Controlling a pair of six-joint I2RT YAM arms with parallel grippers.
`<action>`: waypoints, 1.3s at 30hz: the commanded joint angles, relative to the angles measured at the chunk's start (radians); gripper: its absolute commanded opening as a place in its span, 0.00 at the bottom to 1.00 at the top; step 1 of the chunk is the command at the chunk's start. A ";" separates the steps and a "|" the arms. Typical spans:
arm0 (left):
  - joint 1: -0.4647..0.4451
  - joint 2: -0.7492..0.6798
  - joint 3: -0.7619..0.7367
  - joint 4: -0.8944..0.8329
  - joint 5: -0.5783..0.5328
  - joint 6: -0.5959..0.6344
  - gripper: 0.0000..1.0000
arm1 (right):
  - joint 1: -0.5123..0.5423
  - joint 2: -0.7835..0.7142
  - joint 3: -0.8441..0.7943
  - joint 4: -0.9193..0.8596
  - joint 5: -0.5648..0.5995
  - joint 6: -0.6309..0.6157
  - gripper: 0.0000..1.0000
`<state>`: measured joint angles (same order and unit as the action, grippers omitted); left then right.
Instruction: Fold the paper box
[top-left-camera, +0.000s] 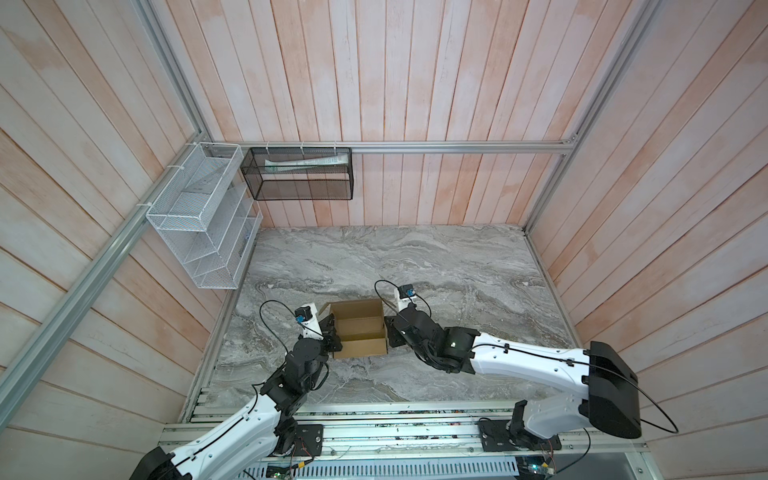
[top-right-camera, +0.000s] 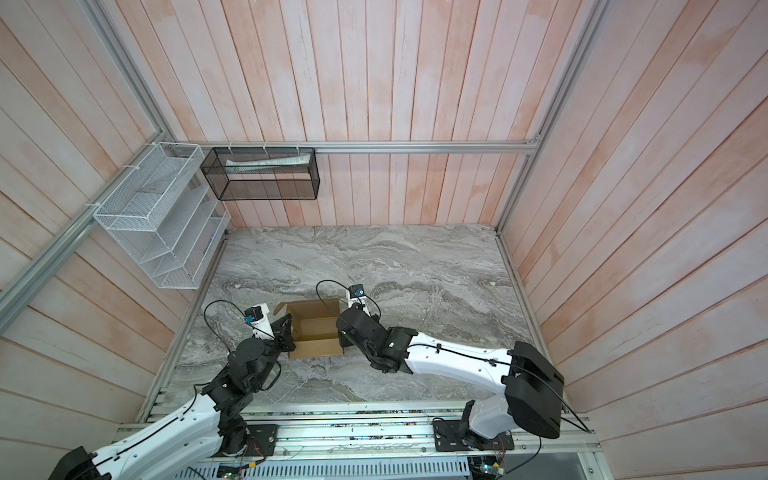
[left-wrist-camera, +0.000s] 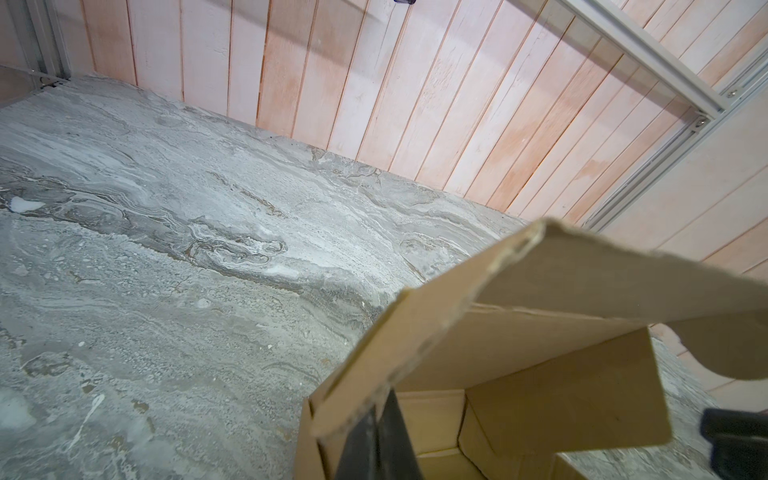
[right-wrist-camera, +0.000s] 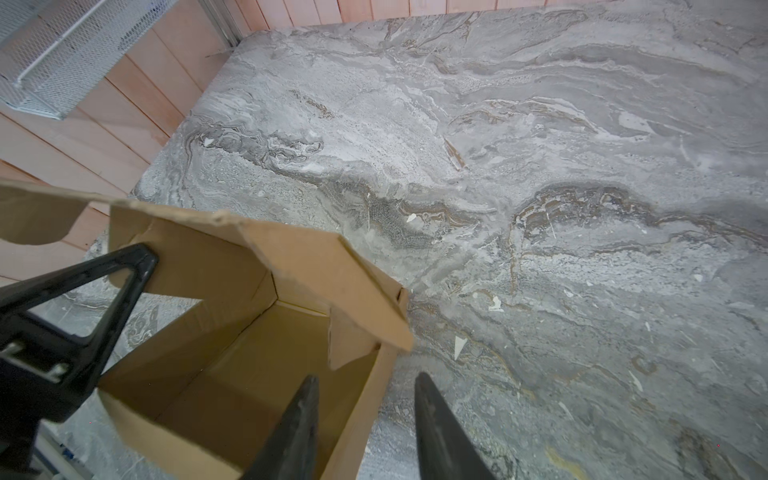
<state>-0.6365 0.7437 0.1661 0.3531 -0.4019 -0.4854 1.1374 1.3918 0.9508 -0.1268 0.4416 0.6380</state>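
While the paper box (top-left-camera: 359, 328) is sitting low-centre on the marble worktop (top-left-camera: 457, 266) between both arms, you are working the wall-forming step. Side walls and near wall are standing and the tray is looking formed. The lid panel (right-wrist-camera: 291, 253) is tilting up at the far side with its rounded ear tab (right-wrist-camera: 33, 224) hanging free. Your left hand (top-left-camera: 332, 330) is clenched, seemingly pinching the box's left wall, with one finger (left-wrist-camera: 374, 436) showing inside against the cardboard. Your right hand (right-wrist-camera: 365, 378) is standing released, fingers apart and straddling the right wall, one inside and one outside, not squeezing it. Judging from this, the tray part is mostly done and the lid closing is remaining. The next move is probably calling for backing the right hand off the wall and steadying the left side. Then you'd be pushing the lid down so the ear tabs are going inside the side walls, not catching on the rims.
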 joint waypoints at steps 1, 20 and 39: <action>-0.008 0.001 -0.031 -0.039 -0.005 0.009 0.00 | 0.006 -0.059 -0.007 -0.012 -0.037 -0.086 0.42; -0.018 0.007 -0.045 -0.015 -0.010 0.051 0.00 | -0.102 0.115 0.462 -0.293 -0.288 -0.844 0.52; -0.026 -0.013 -0.056 -0.015 -0.011 0.073 0.00 | -0.113 0.384 0.765 -0.499 -0.391 -1.047 0.52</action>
<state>-0.6556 0.7235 0.1307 0.3939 -0.4129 -0.4259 1.0313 1.7607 1.6836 -0.5743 0.0837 -0.3836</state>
